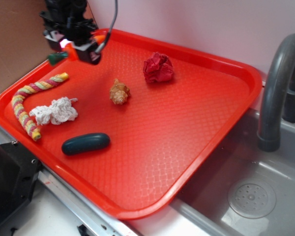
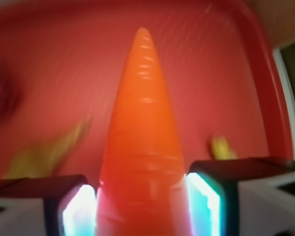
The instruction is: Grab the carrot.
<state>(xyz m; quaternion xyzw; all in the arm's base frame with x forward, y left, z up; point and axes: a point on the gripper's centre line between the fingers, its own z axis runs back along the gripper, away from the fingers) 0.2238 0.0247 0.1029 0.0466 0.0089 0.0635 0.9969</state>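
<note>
Over the far left corner of the red tray, the gripper hangs clear of the tray floor with the carrot pinched between its fingers. Exterior view: the carrot lies roughly level in the grasp, dark green stub sticking out to the left, a bit of orange tip showing on the right side of the black finger block. Cable runs up from the gripper and out of frame.

Wrist view: carrot fills the middle of the frame, thick end near the camera, tapered point aimed away over the tray. Both finger pads press on its flanks, one each side, glowing whitish-cyan. Background is blurred; a yellowish smear at lower left and a small yellow blob at right cannot be identified.

On the tray floor, all lying apart from the gripper:
- multicoloured twisted rope, curved like a hook along the left edge.
- white crumpled cloth, just beside the rope, possibly touching it.
- dark teal oblong object, near the front edge, below the white cloth.
- tan spiral seashell, near the middle.
- red crumpled cloth, toward the back, right of the seashell.

Tray sits across the rim of a grey sink; drain visible at lower right. Grey curved faucet stands at the right edge, beside the tray's right corner.
</note>
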